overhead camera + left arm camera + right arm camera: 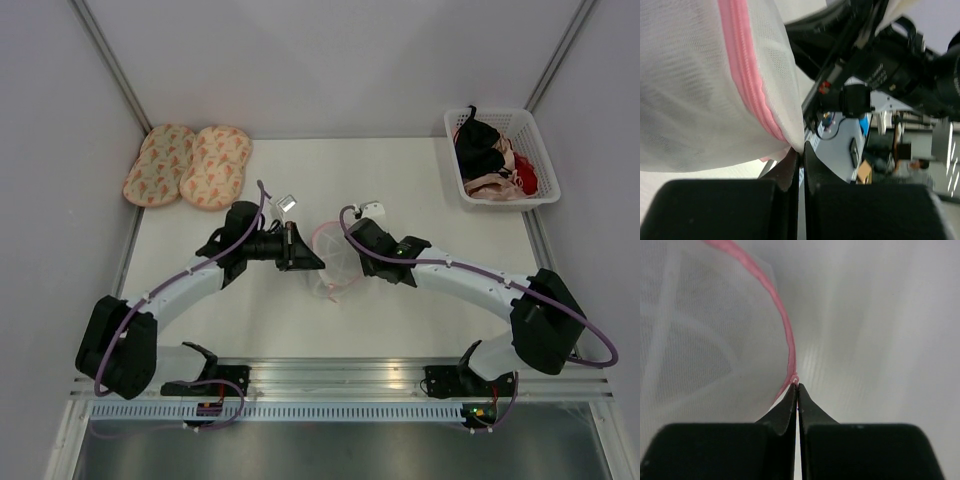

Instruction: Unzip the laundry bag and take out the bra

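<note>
- The right gripper (797, 390) is pinched tight on the bag's pink trim (785, 335), right at the edge of the mesh.
- The left gripper (800, 152) is clamped too, on a fold of the bag (333, 262) just below the pink zipper (747, 75).
- The bag is held between the two over the middle of the table (430, 190). I can't make out the bra through the mesh, so the bag looks empty.
- To my eye the zipper is not yet opened. Doing it well means one gripper anchors the fabric while the other takes the puller itself, which I can't spot, and draws it along the curve with the seam taut.
- Both arms reach in from the sides with elbows bent, wrists facing each other close across the bag.
</note>
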Controlling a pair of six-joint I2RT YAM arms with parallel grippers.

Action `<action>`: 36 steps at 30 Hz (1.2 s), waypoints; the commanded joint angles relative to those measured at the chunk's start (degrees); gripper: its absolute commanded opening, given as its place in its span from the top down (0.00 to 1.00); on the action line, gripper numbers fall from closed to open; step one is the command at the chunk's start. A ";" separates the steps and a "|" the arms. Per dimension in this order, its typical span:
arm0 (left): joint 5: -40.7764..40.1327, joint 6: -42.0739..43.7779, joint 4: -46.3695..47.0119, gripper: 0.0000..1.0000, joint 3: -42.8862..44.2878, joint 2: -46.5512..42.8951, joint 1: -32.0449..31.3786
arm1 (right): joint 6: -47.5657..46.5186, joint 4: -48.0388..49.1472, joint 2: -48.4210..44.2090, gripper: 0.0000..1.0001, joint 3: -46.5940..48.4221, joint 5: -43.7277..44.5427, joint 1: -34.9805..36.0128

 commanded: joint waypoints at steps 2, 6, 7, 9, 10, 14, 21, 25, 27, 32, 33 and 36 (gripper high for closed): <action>17.35 17.66 -10.12 0.98 7.06 4.50 -0.23 | -2.08 -3.81 -1.36 0.99 3.71 11.39 -1.56; 14.90 21.80 -14.17 0.87 9.71 6.61 -1.47 | -3.49 -3.37 -4.44 0.99 3.28 9.55 -1.73; 7.58 22.24 -17.31 0.71 10.23 6.96 -1.47 | -3.58 -3.37 -5.05 1.00 3.01 9.02 -1.73; -2.12 21.46 -19.27 0.30 10.94 6.71 -1.47 | -4.11 -3.81 -6.81 0.99 2.31 6.74 -1.73; -11.38 19.28 -20.14 0.24 10.85 6.35 -1.47 | -4.11 -4.16 -7.34 1.00 2.05 6.21 -1.73; -29.37 12.51 -21.64 0.15 7.88 0.22 -1.47 | -4.29 -5.21 -9.97 1.00 0.64 2.61 -1.73; -39.08 -1.45 -22.17 0.13 -2.85 -22.89 -1.56 | -6.39 -3.12 -9.81 1.00 -1.12 -18.27 -1.73; -30.23 -10.15 -19.81 0.10 -9.09 -30.73 -1.64 | -5.79 5.14 -7.52 1.00 -3.14 -43.58 -1.47; -26.33 -16.05 -14.99 0.10 -13.30 -32.06 -1.64 | -3.33 10.85 -7.08 0.99 -4.46 -46.95 -0.59; -17.98 -25.99 -0.13 0.09 -22.01 -29.95 -2.26 | -0.86 16.31 -5.07 0.99 -4.20 -49.52 -0.06; -17.55 -27.05 0.93 0.09 -22.37 -28.47 -2.35 | -0.77 17.10 -4.80 0.99 -4.11 -49.60 -0.06; -17.80 -28.63 4.71 0.09 -22.55 -26.00 -2.43 | 0.02 18.51 -4.09 1.00 -4.11 -49.60 0.11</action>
